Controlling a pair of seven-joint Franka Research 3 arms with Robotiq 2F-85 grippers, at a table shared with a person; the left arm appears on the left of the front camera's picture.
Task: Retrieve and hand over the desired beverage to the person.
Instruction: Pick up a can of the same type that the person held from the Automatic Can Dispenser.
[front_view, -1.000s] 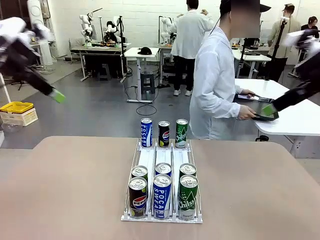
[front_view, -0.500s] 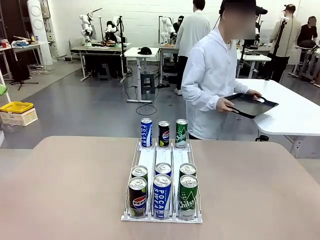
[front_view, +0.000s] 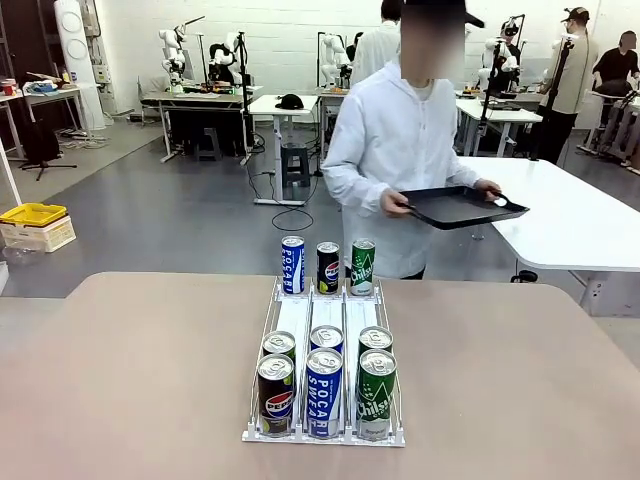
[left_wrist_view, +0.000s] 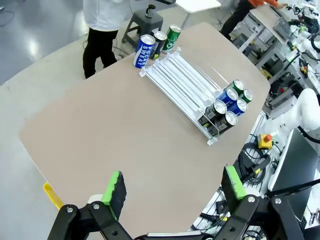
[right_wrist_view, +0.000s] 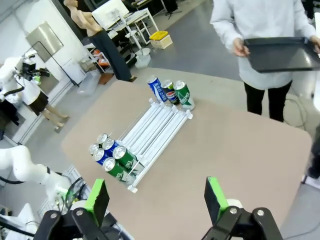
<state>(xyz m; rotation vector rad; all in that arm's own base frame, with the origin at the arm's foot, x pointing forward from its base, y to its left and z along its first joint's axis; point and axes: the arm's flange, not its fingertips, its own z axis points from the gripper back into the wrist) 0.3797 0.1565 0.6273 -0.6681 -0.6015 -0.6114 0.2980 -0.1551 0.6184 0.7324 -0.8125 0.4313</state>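
The left gripper (left_wrist_view: 174, 184) hangs high above the table (front_view: 130, 370), near one edge, its jaws spread wide with nothing between the green pads (left_wrist_view: 114, 186); the right gripper (right_wrist_view: 156, 195) hangs just as high over the opposite side, likewise wide open and holding nothing.

A white rack (front_view: 325, 310) with three lanes lies in the middle of the table, running from the robot's side toward the far side. Six near cans (front_view: 324, 385) stand packed at its near end in two rows of three; the front row is a dark Pepsi can (front_view: 275, 395) on the left, a blue Pocari Sweat can (front_view: 323, 392) in the middle and a green Chilsung can (front_view: 376, 393) on the right. Three far cans (front_view: 327, 266) stand upright side by side at the far end, blue, dark and green from left to right, well apart from the near group.

The person (front_view: 400, 150), in a white hooded jacket, stands just beyond the far edge of the table, facing it; both hands hold a dark tray (front_view: 455, 205) roughly level at waist height, off the table and to the right of the rack in the front view. All the drinks are on the rack or on the table just beyond its far end; neither the person nor either gripper touches one.
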